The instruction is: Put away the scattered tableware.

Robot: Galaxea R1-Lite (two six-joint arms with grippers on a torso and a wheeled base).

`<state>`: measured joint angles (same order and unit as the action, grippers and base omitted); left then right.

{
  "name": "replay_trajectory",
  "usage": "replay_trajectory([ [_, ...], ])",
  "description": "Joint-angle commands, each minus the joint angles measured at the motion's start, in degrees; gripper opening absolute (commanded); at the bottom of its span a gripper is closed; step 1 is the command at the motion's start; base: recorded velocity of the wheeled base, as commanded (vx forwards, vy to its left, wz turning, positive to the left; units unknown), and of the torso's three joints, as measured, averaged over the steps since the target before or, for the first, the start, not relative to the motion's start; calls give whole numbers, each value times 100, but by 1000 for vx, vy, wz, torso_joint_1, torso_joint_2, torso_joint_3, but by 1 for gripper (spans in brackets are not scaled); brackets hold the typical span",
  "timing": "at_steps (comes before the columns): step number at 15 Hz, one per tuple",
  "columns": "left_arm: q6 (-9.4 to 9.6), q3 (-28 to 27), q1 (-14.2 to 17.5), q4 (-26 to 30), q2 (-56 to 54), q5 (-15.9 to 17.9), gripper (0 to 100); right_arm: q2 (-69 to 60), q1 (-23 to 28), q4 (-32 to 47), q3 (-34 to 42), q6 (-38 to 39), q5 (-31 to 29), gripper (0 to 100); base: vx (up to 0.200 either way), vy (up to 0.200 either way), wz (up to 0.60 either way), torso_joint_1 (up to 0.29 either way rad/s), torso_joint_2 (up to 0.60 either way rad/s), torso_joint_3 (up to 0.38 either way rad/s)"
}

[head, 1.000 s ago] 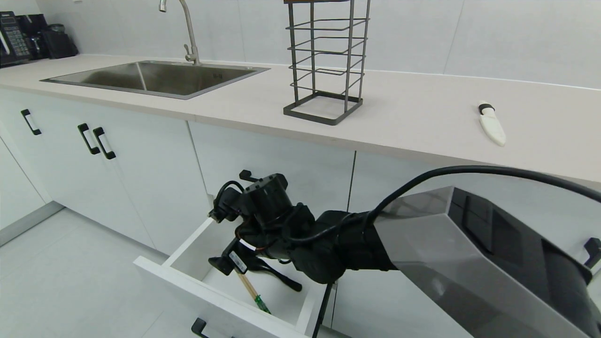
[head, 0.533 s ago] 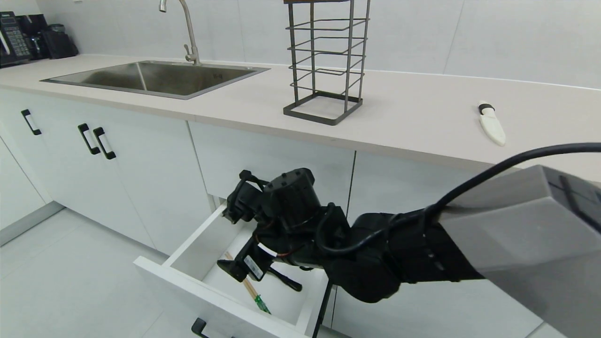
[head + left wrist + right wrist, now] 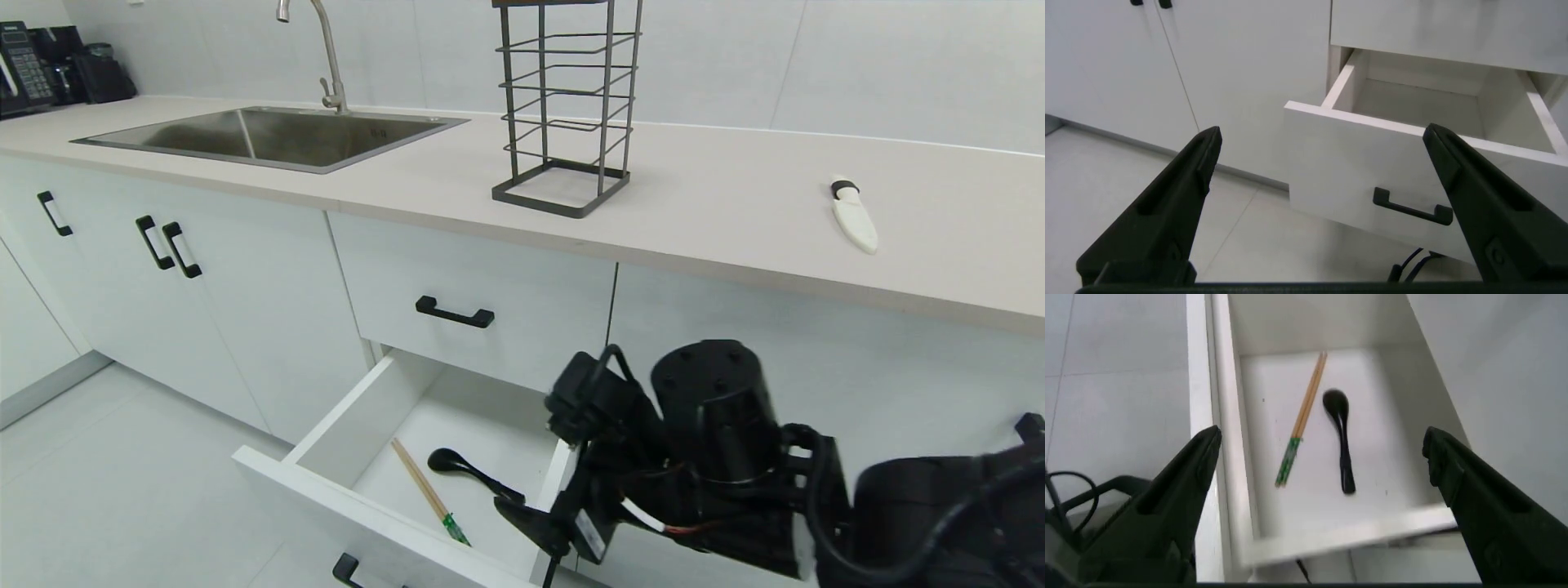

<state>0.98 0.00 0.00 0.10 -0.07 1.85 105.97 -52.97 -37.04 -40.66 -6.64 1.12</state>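
**Chopsticks and spoon in the open drawer, both grippers empty**

The left gripper (image 3: 1323, 140) hangs low in front of the cabinets with its jaws spread wide and nothing between them, facing the white front of the open drawer (image 3: 1372, 155).

In the head view, a steel sink (image 3: 269, 135) with its faucet (image 3: 326, 57) is set into the pale surface (image 3: 718, 188) at ten o'clock. The drawer stands pulled out at seven o'clock, beneath a closed drawer with a black handle (image 3: 454, 312). On its floor lie a pair of wooden chopsticks (image 3: 424, 492), side by side, their green-banded ends toward the drawer front. Just beside them on the right, not touching, is a black spoon (image 3: 473, 475), its bowl toward the back.

A dark wire rack (image 3: 563, 106) stands upright on the surface at twelve o'clock.

The right gripper (image 3: 543, 531) sits at five o'clock, above the drawer's right front corner, jaws wide apart and holding nothing.

A white knife (image 3: 854, 216) with a black band lies flat on the surface at two o'clock, well apart from the rack.
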Motion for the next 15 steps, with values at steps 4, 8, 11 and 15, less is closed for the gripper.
replay_trajectory([
  [4, -1, 0, 0, -1, 7, -1, 100, -1641, 472, -234, 1490, 49, 72, 100, 0, 0, 0, 0, 0, 0],
  [8, -1, 0, 0, -1, 7, -1, 100, -3575, 1043, -58, 2290, 146, 380, 100, 0, 0, 0, 0, 0, 0],
  [11, -1, 0, 0, -1, 7, -1, 100, -4902, 1131, 381, 2818, 128, 705, 100, 0, 0, 0, 0, 0, 0],
  [15, -1, 0, 0, -1, 7, -1, 100, -6422, 1377, 706, 2967, 155, 1030, 100, 0, 0, 0, 0, 0, 0],
])
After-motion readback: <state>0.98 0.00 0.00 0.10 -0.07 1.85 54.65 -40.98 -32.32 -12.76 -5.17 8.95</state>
